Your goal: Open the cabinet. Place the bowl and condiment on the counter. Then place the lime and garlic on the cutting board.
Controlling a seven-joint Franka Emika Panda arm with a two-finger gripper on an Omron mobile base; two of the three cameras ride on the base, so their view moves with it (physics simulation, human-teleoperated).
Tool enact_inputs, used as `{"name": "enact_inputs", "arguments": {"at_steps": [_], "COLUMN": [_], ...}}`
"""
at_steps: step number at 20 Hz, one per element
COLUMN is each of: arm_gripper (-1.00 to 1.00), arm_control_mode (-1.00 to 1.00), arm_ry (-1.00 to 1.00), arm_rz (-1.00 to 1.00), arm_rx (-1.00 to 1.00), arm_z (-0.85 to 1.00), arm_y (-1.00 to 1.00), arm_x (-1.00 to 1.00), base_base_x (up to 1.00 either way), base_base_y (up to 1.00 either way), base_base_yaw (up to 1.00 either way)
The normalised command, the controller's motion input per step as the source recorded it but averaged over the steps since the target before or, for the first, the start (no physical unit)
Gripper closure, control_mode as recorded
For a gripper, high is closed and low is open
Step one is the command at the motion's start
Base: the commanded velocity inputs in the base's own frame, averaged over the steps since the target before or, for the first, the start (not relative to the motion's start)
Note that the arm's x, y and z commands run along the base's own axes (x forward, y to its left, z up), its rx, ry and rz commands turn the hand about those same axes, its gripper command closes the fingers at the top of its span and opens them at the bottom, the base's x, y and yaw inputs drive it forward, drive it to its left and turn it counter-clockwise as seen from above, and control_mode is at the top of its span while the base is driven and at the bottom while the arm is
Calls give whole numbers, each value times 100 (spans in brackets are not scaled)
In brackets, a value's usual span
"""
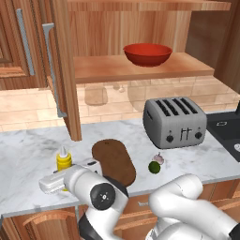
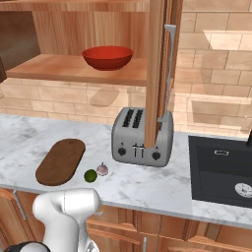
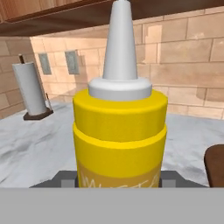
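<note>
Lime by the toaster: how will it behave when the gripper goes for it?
The lime looks round and smooth, so it will probably roll if nudged off-centre. It lies right beside the garlic, so a push may move both. It is small, likely light and firm; a centred pinch should hold it, though the skin may be slippery.

base views flank counter (image 1: 28, 154), hand view close

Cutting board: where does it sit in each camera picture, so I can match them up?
Left base view: cutting board lies lower centre on the counter, right of the condiment.
Right base view: lower left.
Hand view: its edge at the right border.
Shared landmark: the lime beside it.
</note>
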Motion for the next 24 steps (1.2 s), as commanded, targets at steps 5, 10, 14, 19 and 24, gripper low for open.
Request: {"name": "enact_inputs", "arguments": {"at_steps": [5, 10, 14, 19, 24], "arm_gripper": [100, 100, 100, 100, 100], "arm_control_mode": [-100, -100, -100, -100, -100], "arm_ry": [0, 0, 0, 1, 0], "arm_rz": [2, 0, 0, 0, 0], "arm_rx": [0, 3, 3, 3, 3], "arm_z": [-19, -3, 0, -2, -9], "arm_y": [30, 40, 31, 21, 6], "arm_x": [4, 7, 5, 5, 4], "base_base_x": [0, 0, 0, 0, 0], "base_base_y": [0, 0, 0, 0, 0], "base_base_yaw": [0, 0, 0, 0, 0]}}
